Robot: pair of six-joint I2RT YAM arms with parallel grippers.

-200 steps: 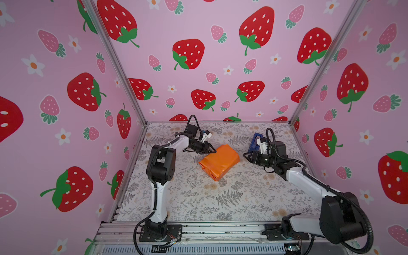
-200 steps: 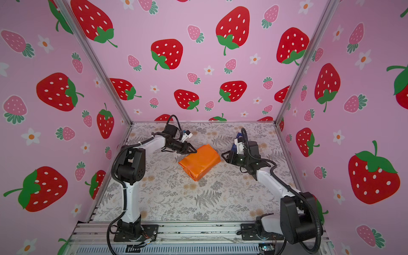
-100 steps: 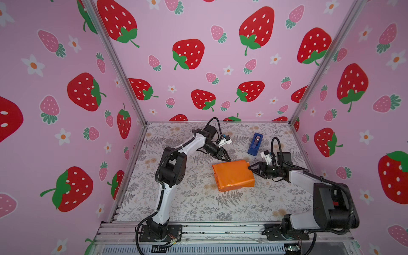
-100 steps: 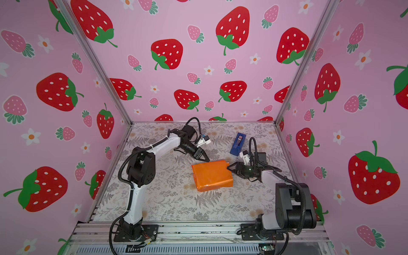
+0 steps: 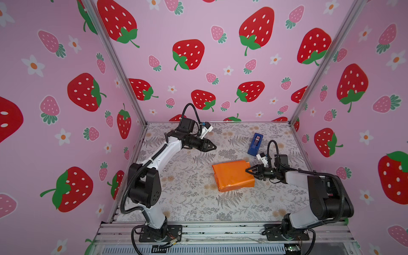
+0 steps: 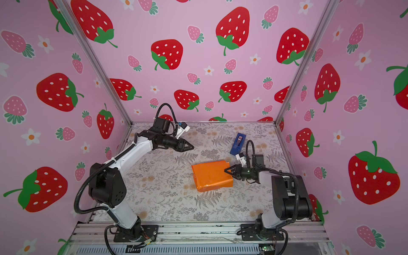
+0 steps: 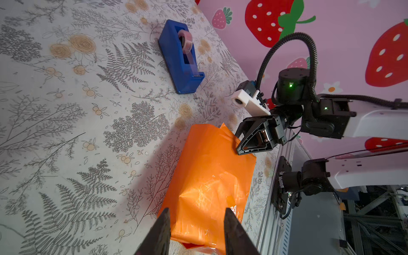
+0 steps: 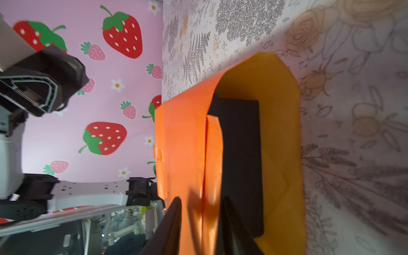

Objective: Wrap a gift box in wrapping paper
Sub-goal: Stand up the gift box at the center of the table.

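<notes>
Your left end effector [image 5: 213,146]: jaws apart, empty, hovering off to side, probably leaving room. On tabletop [image 5: 187,198]: wrapping paper [image 5: 231,177] sleeved around gift box [image 8: 240,154], end facing right arm open. Your right end effector [image 5: 248,170]: jaws straddle paper's top layer there, likely for end fold; clamped or not, cannot tell. Blue tape dispenser [image 5: 255,144] just behind, within reach.

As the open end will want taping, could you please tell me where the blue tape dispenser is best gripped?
Grip the tape dispenser across its two long flat sides, mid-body, coming from above. It stands upright on the table, apart from the wrapping paper; those flat parallel sides should hold well.
</notes>
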